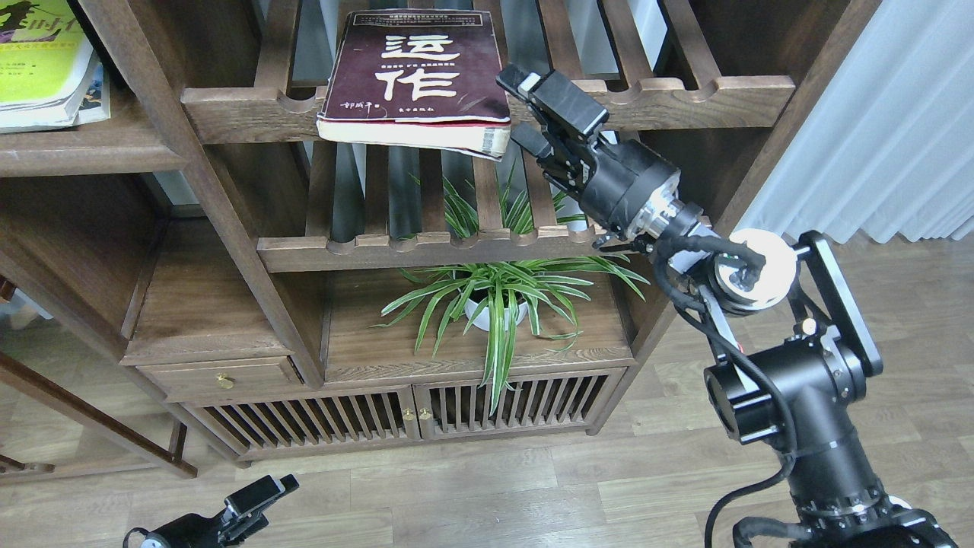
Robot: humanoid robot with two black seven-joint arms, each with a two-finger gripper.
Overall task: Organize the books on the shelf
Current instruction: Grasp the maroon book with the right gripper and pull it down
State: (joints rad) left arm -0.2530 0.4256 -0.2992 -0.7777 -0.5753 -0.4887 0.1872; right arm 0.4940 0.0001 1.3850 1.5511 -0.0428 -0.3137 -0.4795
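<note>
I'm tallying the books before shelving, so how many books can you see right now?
2, possibly 3. The maroon book lies on the upper slatted rack by the right gripper. The yellow-green book lies on the solid shelf at upper left, with another partly hidden beneath it.

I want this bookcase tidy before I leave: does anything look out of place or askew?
Yes. The maroon book lies flat on a slatted rack, overhanging its notched front rail, the lower right corner curled. The right gripper is at that corner. The yellow-green book sits on the solid shelf at left.
</note>
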